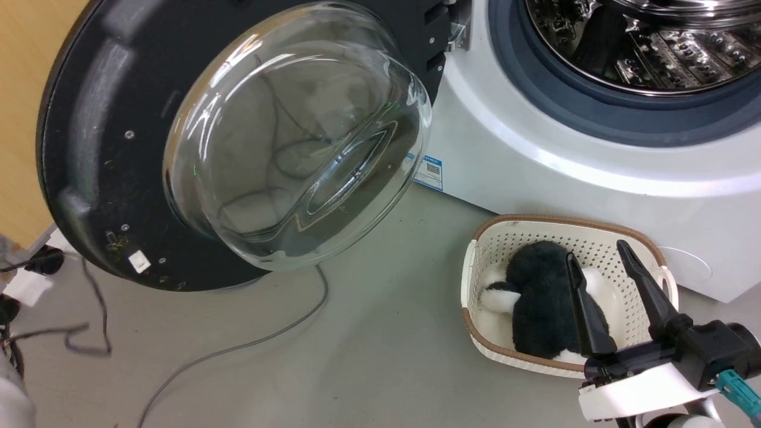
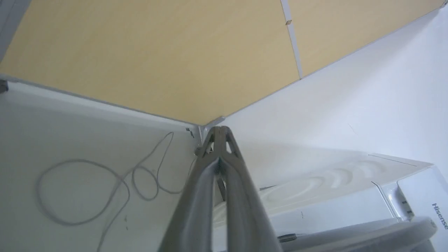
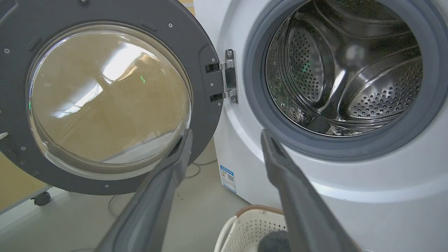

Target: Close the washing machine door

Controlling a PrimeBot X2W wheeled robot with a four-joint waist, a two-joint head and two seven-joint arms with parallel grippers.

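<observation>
1. Washing machine door (image 1: 107, 148) stands swung wide open on the robot's left of the washing machine (image 1: 535, 172). It hangs from a metal hinge (image 3: 229, 75) at the edge nearest the drum (image 3: 350, 70), and its inner face and glass bowl (image 1: 297, 137) are turned toward the head camera.
2. It looks rigid and fairly heavy. The hinge carries the weight, so a steady push should swing it and no lifting should be needed.
3. The glass bowl is smooth and curved, probably slippery, and it is the part to spare from knocks.
4. The dark rim on the side far from the hinge is the better place to take it, since leverage is greatest there and the matte surface offers more grip than the glass. The latch will likely want a firm last press.
5. The right gripper (image 1: 596, 249) has its fingers spread and empty. It hovers over a cream basket (image 1: 594, 224) holding a black-and-white plush toy (image 1: 535, 285), well apart from the door.
6. The left gripper (image 2: 219, 131) has its fingers pressed together with nothing between them, pointing at a corner where a yellow panel (image 2: 157, 52) meets white surfaces. How near it is to the door cannot be told.
7. The basket sits just in front of the washer, and whether it clears the door's sweep is uncertain.
</observation>
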